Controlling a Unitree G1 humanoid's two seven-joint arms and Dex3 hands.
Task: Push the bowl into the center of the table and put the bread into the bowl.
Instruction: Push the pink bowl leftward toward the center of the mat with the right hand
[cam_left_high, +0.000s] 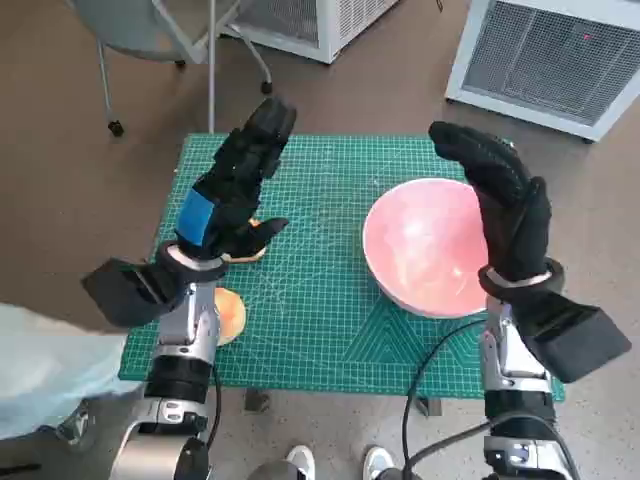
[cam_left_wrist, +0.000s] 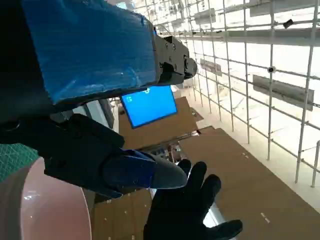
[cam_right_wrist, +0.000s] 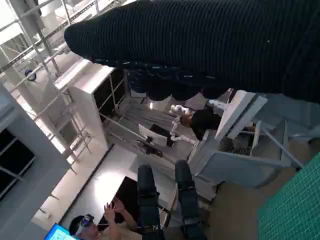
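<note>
Bread, the pale orange bun (cam_left_high: 228, 314), lies near you at the green cutting mat's (cam_left_high: 310, 300) left edge, not yet picked. Your left hand (cam_left_high: 232, 190) and gloved right hand (cam_left_high: 503, 205) hover with spread fingers, holding nothing. Farther right, the pink round plastic bowl (cam_left_high: 425, 245) sits off center, so you must push it first.

We found no text, label, brand, number or sign that could be read in any of the three views. The green mat (cam_left_high: 330, 300) on the table carried a printed grid and ruled lines, but any figures along them were too small for us to make out. The blue screen (cam_left_wrist: 149, 104) seen in the left wrist view showed only a plain glow with a few pale marks, too blurred to read.
</note>
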